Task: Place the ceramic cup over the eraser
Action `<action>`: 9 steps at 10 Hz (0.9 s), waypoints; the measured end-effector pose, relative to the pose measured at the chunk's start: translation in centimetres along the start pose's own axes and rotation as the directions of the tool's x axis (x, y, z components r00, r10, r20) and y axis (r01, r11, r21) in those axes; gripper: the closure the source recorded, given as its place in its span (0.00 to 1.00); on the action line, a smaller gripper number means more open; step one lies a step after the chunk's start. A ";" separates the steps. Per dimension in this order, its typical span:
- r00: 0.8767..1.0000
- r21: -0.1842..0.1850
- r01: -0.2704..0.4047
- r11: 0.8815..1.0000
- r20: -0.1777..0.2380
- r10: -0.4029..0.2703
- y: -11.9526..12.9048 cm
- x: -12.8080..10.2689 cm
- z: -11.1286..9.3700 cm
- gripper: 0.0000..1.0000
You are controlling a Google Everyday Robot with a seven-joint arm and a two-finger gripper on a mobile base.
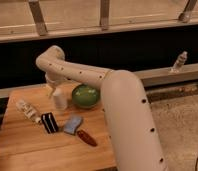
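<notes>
The ceramic cup (60,100) is small, white and upright on the wooden table (22,145), just left of the green bowl (85,96). The eraser (49,122), a black block with white stripes, lies in front of the cup, a short way towards the table's front. My gripper (54,89) hangs at the end of the white arm (82,75), close to the cup's top but not touching it yet.
A white labelled bottle (28,110) lies on its side left of the eraser. A blue-grey pad (72,125) and a dark red oblong thing (87,137) lie right of the eraser. A small bottle (179,61) stands on the ledge at far right.
</notes>
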 end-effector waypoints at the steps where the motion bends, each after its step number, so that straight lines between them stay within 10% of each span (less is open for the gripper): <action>1: 1.000 -0.005 0.000 1.000 -0.010 0.000 0.0 0.0 0.5 0.20; 5: 0.999 -0.036 -0.010 0.999 -0.052 0.008 -0.3 0.3 3.2 0.21; 9: 0.997 -0.068 0.015 0.998 -0.074 -0.020 0.6 0.4 4.4 0.55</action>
